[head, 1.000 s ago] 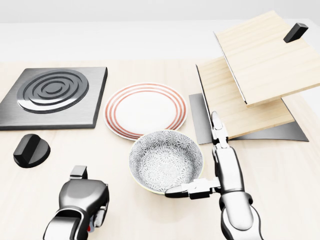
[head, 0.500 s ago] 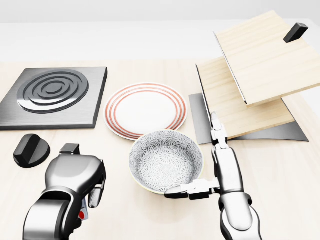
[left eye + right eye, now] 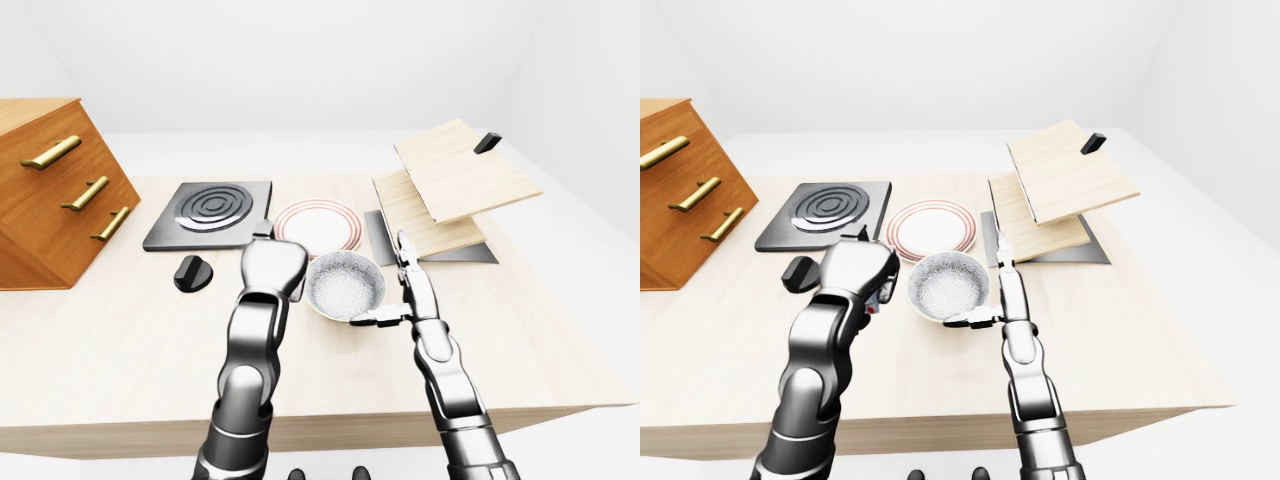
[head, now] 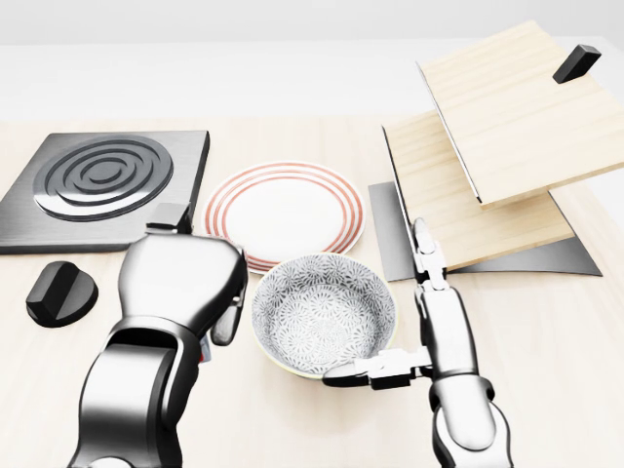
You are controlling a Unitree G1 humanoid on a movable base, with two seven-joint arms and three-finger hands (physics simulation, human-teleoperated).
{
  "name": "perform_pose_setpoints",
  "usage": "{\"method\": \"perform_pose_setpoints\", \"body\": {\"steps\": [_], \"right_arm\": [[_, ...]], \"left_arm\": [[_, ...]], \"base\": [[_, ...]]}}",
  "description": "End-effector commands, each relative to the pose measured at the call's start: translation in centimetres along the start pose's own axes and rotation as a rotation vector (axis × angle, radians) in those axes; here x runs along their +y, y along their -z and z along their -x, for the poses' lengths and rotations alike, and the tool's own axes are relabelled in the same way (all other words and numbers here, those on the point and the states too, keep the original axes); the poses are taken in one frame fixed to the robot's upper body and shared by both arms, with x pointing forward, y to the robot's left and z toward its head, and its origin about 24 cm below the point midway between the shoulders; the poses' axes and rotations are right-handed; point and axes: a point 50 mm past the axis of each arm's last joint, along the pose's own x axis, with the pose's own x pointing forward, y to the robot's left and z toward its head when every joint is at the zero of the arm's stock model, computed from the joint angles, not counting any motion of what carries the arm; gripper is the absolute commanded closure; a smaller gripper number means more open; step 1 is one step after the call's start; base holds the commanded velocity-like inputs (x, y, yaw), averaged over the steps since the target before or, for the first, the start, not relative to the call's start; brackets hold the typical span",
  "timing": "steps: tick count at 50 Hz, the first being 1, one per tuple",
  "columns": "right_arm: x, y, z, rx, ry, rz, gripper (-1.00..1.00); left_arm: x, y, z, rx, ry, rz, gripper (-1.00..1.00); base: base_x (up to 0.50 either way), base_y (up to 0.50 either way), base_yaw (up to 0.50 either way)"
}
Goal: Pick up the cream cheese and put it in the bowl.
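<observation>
- One pale wooden table (image 3: pixel 120 350) carries our bowl (image 4: pixel 324 314), under white walls.
- Our left hand (image 4: pixel 185 283), at the bowl's 9 o'clock, hides its fingers; the cream cheese can be partly made out under it.
- Our right hand (image 4: pixel 405 322) rests at 3 o'clock, fingers spread apart.

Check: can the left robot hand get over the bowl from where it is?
Probably yes. The left robot hand sits just left of the bowl, nothing between them; the right robot hand only occupies the bowl's lower-right rim.
</observation>
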Motion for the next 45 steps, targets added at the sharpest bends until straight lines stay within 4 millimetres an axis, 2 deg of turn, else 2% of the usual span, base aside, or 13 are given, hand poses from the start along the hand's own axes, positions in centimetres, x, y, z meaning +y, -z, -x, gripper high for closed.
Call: {"method": "perform_pose_setpoints", "body": {"steps": [1, 8, 12, 22, 29, 36, 45], "right_arm": [[-0.1, -0.5, -0.1, -0.02, 0.0, -0.01, -1.0], [-0.3, -0.8, 0.1, -0.033, 0.001, -0.014, -1.0], [-0.4, -0.9, 0.1, -0.039, 0.003, -0.016, -1.0], [-0.5, -1.1, 0.2, -0.048, 0.004, -0.017, -1.0], [-1.2, -2.0, 0.8, -0.092, 0.015, -0.028, -1.0], [-1.1, -2.2, 1.0, -0.101, 0.011, -0.026, -1.0], [-1.3, -2.9, 1.8, -0.137, 0.014, -0.025, -1.0]], "left_arm": [[1.6, -3.1, -0.9, -0.086, -0.034, -0.001, 1.0], [1.4, -6.2, -2.3, -0.167, 0.023, -0.018, 1.0], [0.3, -7.2, -3.2, -0.185, 0.049, -0.048, 1.0], [-0.8, -9.8, -5.0, -0.271, 0.02, -0.04, 1.0], [-2.0, -11.5, -6.0, -0.329, 0.009, -0.023, 1.0], [-2.9, -12.2, -6.5, -0.356, 0.009, -0.02, 1.0], [-3.6, -12.1, -6.8, -0.358, 0.025, -0.009, 1.0]], "base": [[0.0, 0.0, 0.0], [0.0, 0.0, 0.0], [0.0, 0.0, 0.0], [0.0, 0.0, 0.0], [0.0, 0.0, 0.0], [0.0, 0.0, 0.0], [0.0, 0.0, 0.0]]}}
